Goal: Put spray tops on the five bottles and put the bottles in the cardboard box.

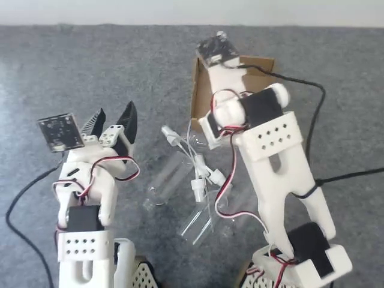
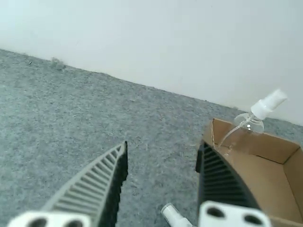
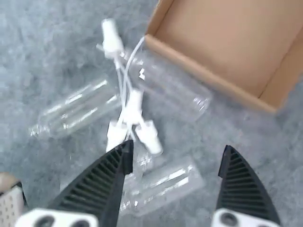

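At left on the grey surface [image 1: 72, 66]: left tool [image 1: 115, 111], jaws spread, holding nothing, beside the heap. At right: right tool [image 3: 177, 147], jaws likewise spread and holding nothing, above clear bottles [image 3: 71, 113] lying on their sides among loose white spray tops [image 3: 135, 101] between the arms. Cardboard box [image 3: 203, 75] just beyond the heap, far right. One capped bottle [image 2: 251, 120] shows at its far edge.

Bottles [image 1: 165, 180] and spray tops [image 1: 198, 187] lying together on table [image 1: 312, 54]; cardboard box [image 1: 195, 90] just behind
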